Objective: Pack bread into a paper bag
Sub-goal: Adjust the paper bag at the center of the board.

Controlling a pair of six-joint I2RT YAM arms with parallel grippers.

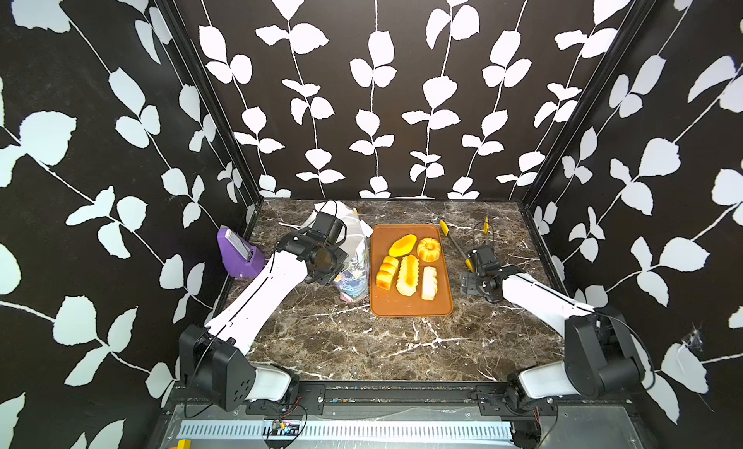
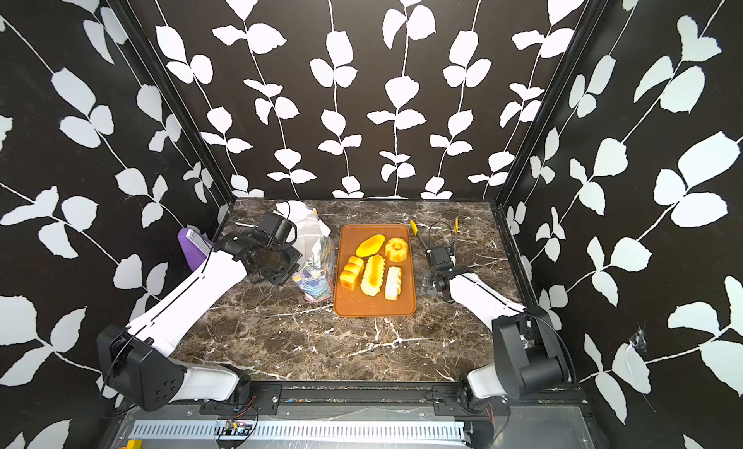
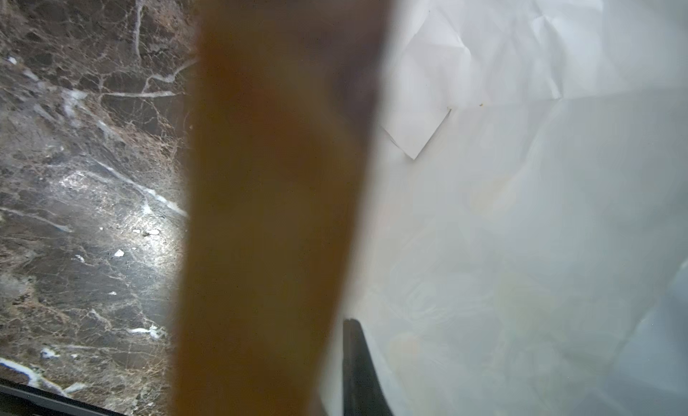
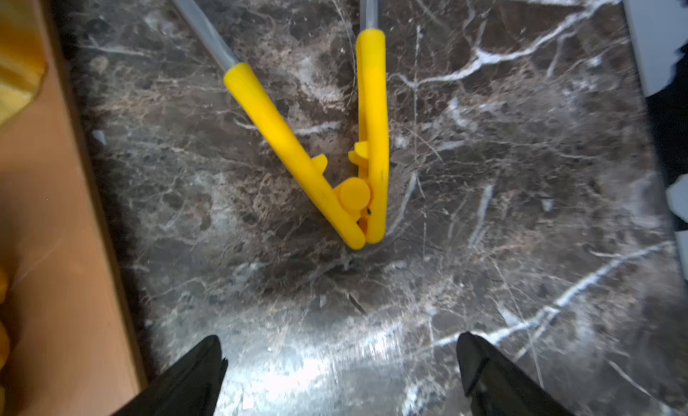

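The bread lies on an orange tray point(image 1: 410, 306): an oval bun point(image 1: 402, 245), a ring-shaped bundt point(image 1: 428, 249), a segmented loaf point(image 1: 386, 272) and two long ridged loaves point(image 1: 407, 275) point(image 1: 429, 282). Left of the tray stands the flowered paper bag point(image 1: 354, 242), crumpled, its mouth facing up. My left gripper point(image 3: 335, 328) is at the bag's left wall and is shut on it. One black finger point(image 3: 357, 365) shows inside against the white lining, the other is hidden behind the blurred wall. My right gripper point(image 4: 338, 358) hangs open over bare marble, right of the tray.
Yellow-tipped tongs point(image 4: 298, 150) lie spread on the marble just beyond my right gripper, hinge end toward it. A purple box point(image 1: 239, 252) leans at the left wall. The tray's edge point(image 4: 74, 209) runs close beside my right gripper.
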